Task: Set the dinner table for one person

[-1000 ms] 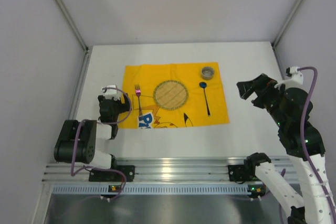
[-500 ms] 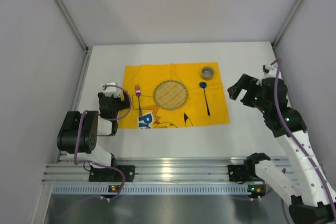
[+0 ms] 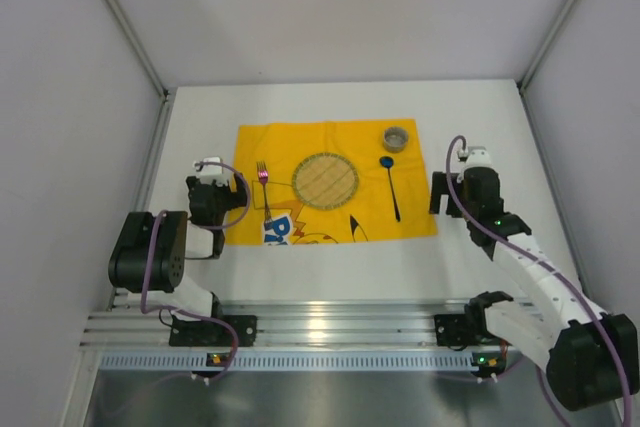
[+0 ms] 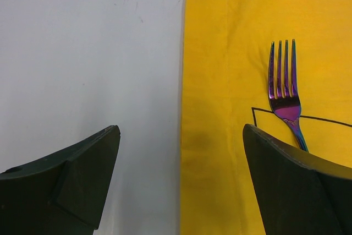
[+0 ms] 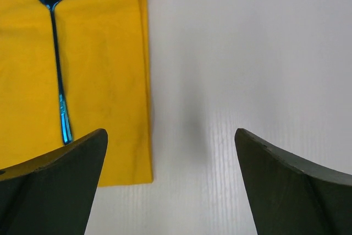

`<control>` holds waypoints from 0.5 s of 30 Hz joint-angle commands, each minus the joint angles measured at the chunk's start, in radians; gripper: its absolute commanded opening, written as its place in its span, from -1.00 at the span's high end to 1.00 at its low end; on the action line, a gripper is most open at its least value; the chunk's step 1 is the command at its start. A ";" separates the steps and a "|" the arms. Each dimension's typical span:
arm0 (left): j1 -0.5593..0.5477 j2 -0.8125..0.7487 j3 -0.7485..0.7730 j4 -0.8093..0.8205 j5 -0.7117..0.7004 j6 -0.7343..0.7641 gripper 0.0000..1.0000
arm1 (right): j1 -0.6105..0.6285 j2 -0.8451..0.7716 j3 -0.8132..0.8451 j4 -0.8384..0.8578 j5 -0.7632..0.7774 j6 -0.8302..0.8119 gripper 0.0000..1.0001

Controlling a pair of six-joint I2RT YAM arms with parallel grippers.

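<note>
The white dinner table [image 3: 480,107] carries a yellow printed cloth [image 3: 330,137]. On the cloth lie a purple fork [image 3: 263,187] at the left, a round woven plate [image 3: 326,179] in the middle, a blue spoon [image 3: 391,187] at the right, and a small metal cup [image 3: 396,137] above the spoon. My left gripper [image 3: 215,192] is open and empty. In the left wrist view the left gripper [image 4: 180,130] straddles the cloth's left edge, with the fork [image 4: 283,81] just outside its right finger. My right gripper [image 3: 452,192] is open and empty; the right gripper [image 5: 171,131] hangs over the cloth's right edge, and the spoon [image 5: 58,75] lies left of it.
A silver aluminium rail [image 3: 330,322] runs along the near edge, where both arm bases are bolted. Grey walls close in the table at the left, back and right. Bare white tabletop [image 5: 253,53] lies to the right of the cloth.
The right arm has swung down and inward from a raised pose at the far right to the cloth's right edge. The left arm has barely shifted. Both grippers stay open.
</note>
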State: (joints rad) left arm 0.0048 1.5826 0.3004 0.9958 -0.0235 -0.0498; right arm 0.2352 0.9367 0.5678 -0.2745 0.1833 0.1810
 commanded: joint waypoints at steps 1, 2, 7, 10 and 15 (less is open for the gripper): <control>-0.002 -0.010 0.019 0.096 -0.004 0.007 -0.97 | -0.043 0.049 -0.061 0.315 0.062 -0.214 -1.00; 0.000 -0.009 0.019 0.096 -0.004 0.007 -0.97 | -0.051 0.062 -0.101 0.368 0.086 -0.224 -0.99; -0.002 -0.009 0.019 0.096 -0.004 0.007 -0.97 | -0.152 0.192 -0.169 0.720 -0.049 -0.201 -1.00; -0.002 -0.009 0.019 0.096 -0.004 0.007 -0.97 | -0.200 0.327 -0.175 0.913 -0.132 -0.187 -0.99; 0.000 -0.010 0.019 0.096 -0.004 0.007 -0.97 | -0.315 0.448 -0.206 1.206 -0.252 -0.123 -1.00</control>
State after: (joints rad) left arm 0.0048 1.5826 0.3004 0.9970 -0.0235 -0.0494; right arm -0.0280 1.3598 0.3840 0.5735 0.0685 0.0368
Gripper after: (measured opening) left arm 0.985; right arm 0.996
